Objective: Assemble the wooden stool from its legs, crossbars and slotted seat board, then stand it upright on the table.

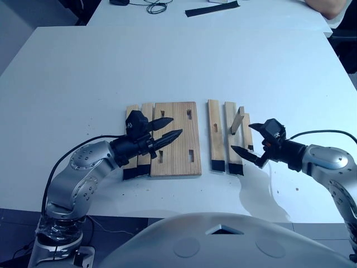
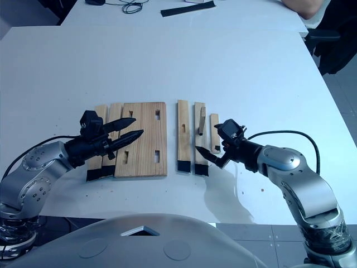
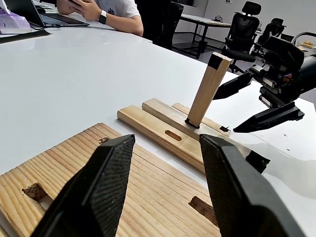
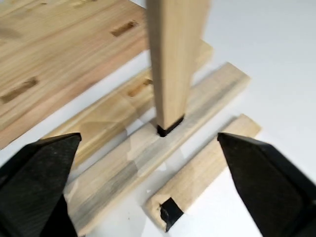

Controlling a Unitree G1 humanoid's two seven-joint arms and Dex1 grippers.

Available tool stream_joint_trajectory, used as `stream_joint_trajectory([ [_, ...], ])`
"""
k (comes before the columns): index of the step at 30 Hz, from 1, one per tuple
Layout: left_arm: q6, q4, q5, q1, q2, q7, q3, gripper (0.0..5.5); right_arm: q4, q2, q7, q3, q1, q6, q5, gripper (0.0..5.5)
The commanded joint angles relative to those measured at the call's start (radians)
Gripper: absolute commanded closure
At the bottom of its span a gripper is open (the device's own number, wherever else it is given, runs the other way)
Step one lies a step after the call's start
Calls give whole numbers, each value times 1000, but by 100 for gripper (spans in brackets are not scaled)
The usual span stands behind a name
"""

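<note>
Premises are presenting as an office. Black swivel chairs (image 3: 243,27) are standing among further desks (image 3: 200,20) in an open room. A laptop (image 3: 49,19) is sitting open farther back. Cables (image 1: 156,6) are trailing across a neighbouring table (image 1: 251,17). The white tabletop (image 1: 178,61) is matching that plain desk furniture

tabletop (image 1: 83,72) plain white | seat board (image 1: 178,156) pale pine, streaky grain, dark slots | legs (image 1: 213,139) same blond wood, black-taped ends | upright crossbar (image 3: 206,91) tan, black tip | left gripper (image 1: 176,125) matte black, jaws fine-knurled | right gripper (image 1: 241,137) black too
</note>
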Motion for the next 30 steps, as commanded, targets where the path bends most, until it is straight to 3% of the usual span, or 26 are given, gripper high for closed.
stream_joint_trajectory([
  [1,8,-13,18,9,3,15,-17,307,3,41,-49,43,-7,23,-15,13],
  [15,12,-7,15,-5,16,13,-33,307,128,99,-98,125,63,-110,-127,13],
  [30,6,-21,17,14,6,38,-37,307,247,8,-8,133,54,-309,-234,13],
])
